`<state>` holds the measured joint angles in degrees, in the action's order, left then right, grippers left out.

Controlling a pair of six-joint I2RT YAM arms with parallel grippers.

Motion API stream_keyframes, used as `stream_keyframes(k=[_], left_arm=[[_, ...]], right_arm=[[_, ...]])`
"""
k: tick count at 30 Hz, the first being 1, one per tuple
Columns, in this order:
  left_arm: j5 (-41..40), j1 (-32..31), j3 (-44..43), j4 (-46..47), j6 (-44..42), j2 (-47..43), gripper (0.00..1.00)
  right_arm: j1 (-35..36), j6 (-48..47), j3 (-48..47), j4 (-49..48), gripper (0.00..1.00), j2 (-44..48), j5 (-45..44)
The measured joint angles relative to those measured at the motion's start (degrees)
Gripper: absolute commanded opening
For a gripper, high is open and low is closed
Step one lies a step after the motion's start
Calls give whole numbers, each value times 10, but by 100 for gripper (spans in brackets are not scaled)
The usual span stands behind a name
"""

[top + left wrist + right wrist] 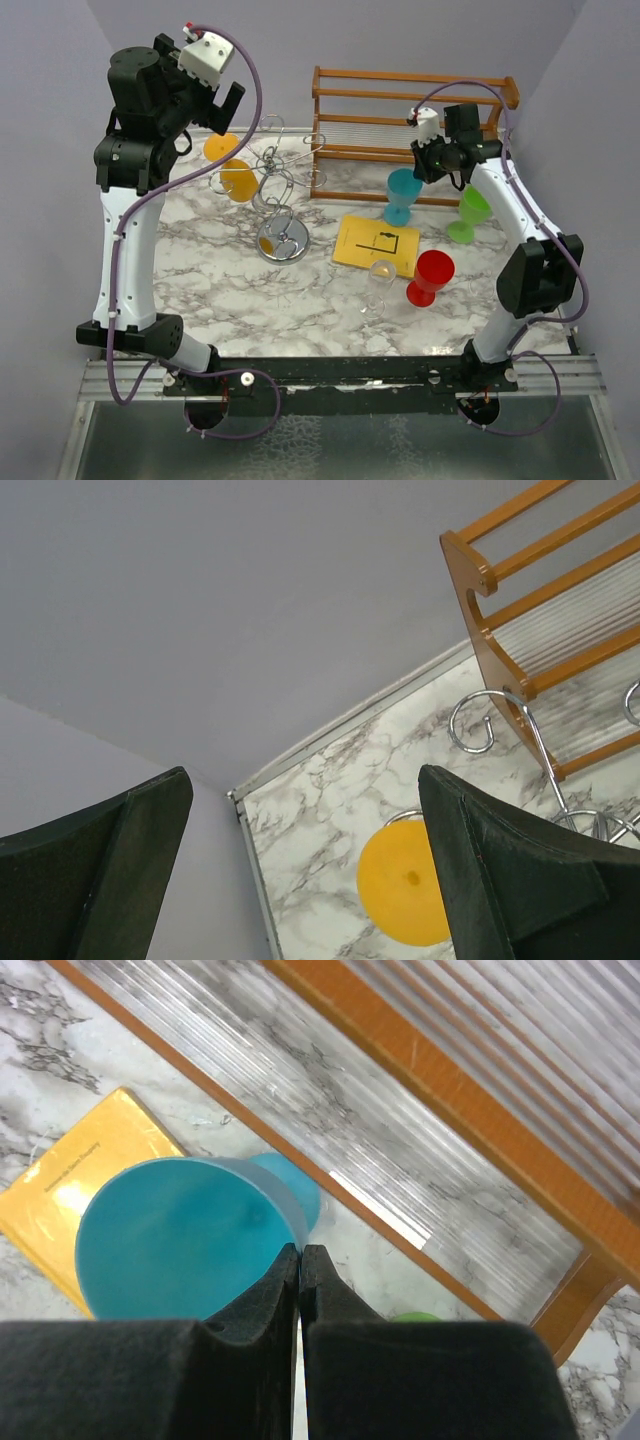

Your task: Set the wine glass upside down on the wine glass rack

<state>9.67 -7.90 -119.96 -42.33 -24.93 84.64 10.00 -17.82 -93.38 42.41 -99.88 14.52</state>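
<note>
**Right jaws pinch teal rim; left hand wide by the rack**

Right gripper [300, 1252]: pads pressed together at the rim of the teal wine glass [170, 1240], one over the bowl's inside, one outside. The glass stands upright on the marble table [200, 285], stem vertical and mouth up, before the wooden shelf [450, 1070]. Its foot is partly hidden behind the bowl.

Left gripper [303, 775]: spread wide, raised near the wine glass rack [290, 246]. An orange wine glass [400, 895] hangs there foot up, the foot part-covered by a finger. The clear glass [380, 283] is faint.

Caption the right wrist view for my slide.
Right gripper, jaws shut on the rim of the teal wine glass, in front of the wooden slatted rack, yellow booklet at left.
</note>
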Motion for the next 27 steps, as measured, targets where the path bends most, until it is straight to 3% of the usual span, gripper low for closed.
stream_keyframes(k=[9,20,27], left_arm=[[59,0,-43,2,57,30,99],[118,0,-43,3,92,33,99],[155,0,-43,23,179,38,93]], right_arm=[[0,-22,-74,24,1,69,42],[0,-28,-49,44,1,81,70],[0,-28,-101,55,1,90,122]])
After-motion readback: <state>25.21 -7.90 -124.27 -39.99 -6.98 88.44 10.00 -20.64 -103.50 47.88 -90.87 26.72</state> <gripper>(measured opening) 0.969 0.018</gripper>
